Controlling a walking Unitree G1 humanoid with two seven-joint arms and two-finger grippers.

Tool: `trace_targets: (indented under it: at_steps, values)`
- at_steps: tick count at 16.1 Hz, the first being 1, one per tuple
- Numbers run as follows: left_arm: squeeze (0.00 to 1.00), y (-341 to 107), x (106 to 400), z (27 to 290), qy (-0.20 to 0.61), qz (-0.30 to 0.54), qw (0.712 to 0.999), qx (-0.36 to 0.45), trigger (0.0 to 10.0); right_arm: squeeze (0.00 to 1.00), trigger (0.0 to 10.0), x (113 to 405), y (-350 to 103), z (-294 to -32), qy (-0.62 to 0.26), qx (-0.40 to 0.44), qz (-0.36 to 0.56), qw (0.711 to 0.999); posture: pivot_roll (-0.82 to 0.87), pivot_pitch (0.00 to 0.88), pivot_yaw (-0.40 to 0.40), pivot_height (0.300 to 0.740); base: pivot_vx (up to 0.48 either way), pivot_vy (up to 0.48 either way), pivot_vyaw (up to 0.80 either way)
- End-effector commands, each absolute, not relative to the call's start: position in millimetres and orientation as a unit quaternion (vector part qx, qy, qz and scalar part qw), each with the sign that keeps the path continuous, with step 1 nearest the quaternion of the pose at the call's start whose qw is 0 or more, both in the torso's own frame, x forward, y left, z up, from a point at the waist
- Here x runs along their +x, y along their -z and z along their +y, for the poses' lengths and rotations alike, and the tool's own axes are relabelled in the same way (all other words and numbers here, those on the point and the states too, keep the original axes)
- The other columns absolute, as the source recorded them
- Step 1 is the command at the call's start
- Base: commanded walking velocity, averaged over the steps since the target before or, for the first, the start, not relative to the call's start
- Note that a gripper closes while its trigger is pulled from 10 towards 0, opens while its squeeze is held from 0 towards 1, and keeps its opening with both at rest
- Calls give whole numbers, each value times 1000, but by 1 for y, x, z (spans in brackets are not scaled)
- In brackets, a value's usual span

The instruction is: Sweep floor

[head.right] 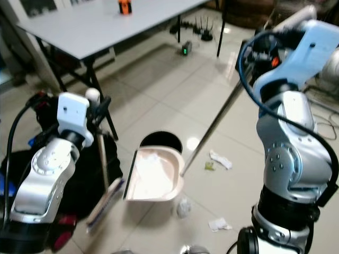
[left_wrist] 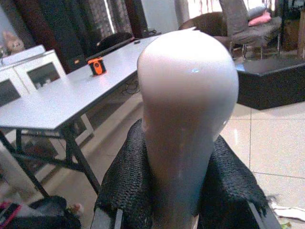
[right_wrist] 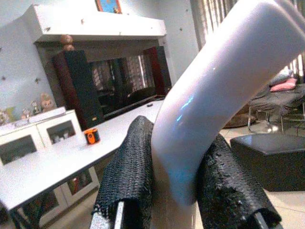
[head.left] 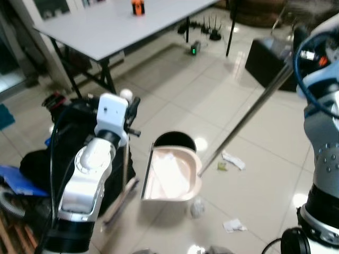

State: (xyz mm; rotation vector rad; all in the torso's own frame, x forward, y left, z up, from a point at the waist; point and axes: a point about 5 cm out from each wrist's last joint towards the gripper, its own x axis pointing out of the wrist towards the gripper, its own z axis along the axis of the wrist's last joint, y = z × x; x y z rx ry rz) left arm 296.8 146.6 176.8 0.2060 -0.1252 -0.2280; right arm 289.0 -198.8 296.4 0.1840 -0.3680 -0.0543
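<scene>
Nearest the robot, paper scraps: one crumpled scrap (head.left: 233, 226) is lying on the tiles just in front of the robot's body, and a pale ball of paper (head.left: 196, 208) is sitting just beside the dustpan's near edge.
Left gripper (head.left: 128, 108): its fingers (left_wrist: 124, 191) are clamping together on the rounded white top of the broom handle (left_wrist: 186, 109), holding it roughly upright.
Dustpan (head.left: 172, 174): its pink tray is held up off the floor with its mouth facing the robot's left; something pale is lying inside, though blur is making it hard to say whether that is swept paper.
Right gripper (head.right: 265, 50): its fingers (right_wrist: 131, 167) are closing tight on the curved white grip of the dustpan handle (right_wrist: 224, 90), raised high on the right.
Dustpan pole (head.left: 249, 114): it is slanting down from that grip toward the floor, its lower end meeting the dustpan's right lip; the broom's bristles are visible at the lower left.
Litter past the pan: a white scrap (head.left: 233, 160) and a small greenish bit (head.left: 222, 166) are lying near the pole's foot, to its right.
Step in hand: judging by the layout, the loaded dustpan is being carried to the black bin to be emptied.
Doing it well: keeping the raised pan level until its mouth is over the bin, then tipping it so light paper is sliding in rather than falling outside.
Farther off: a black round bin (head.left: 175, 141) is standing behind the pan, and a grey table (head.left: 106, 26) is carrying an orange object (head.left: 137, 7).
</scene>
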Motion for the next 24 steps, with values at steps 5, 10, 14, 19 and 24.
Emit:
trace_targets:
  at_steps: [5, 10, 14, 19, 24]
  values:
    - [0, -184, 295, 139, 127, -80, 983, 102, 10000, 0, 10000, 283, -306, -205, 40, 87, -210, 973, -71, 59, 41, 740, 453, 0, -320]
    - [0, -183, 294, 140, 126, -77, 984, 104, 10000, 0, 10000, 283, -306, -205, 38, 86, -213, 973, -65, 63, 39, 740, 453, 0, 0]
    - [0, -171, 291, 143, 127, -47, 984, 114, 10000, 0, 10000, 284, -308, -201, 29, 75, -227, 970, -64, 66, 38, 740, 0, 0, 0]
    - [0, -165, 287, 143, 128, -38, 984, 116, 10000, 0, 10000, 286, -310, -201, 31, 42, -252, 966, -61, 70, 37, 740, 0, 0, 0]
    - [0, -162, 286, 145, 124, -25, 984, 122, 10000, 0, 10000, 302, -309, -172, -12, 22, -288, 957, -57, 77, 36, 740, 0, 0, 0]
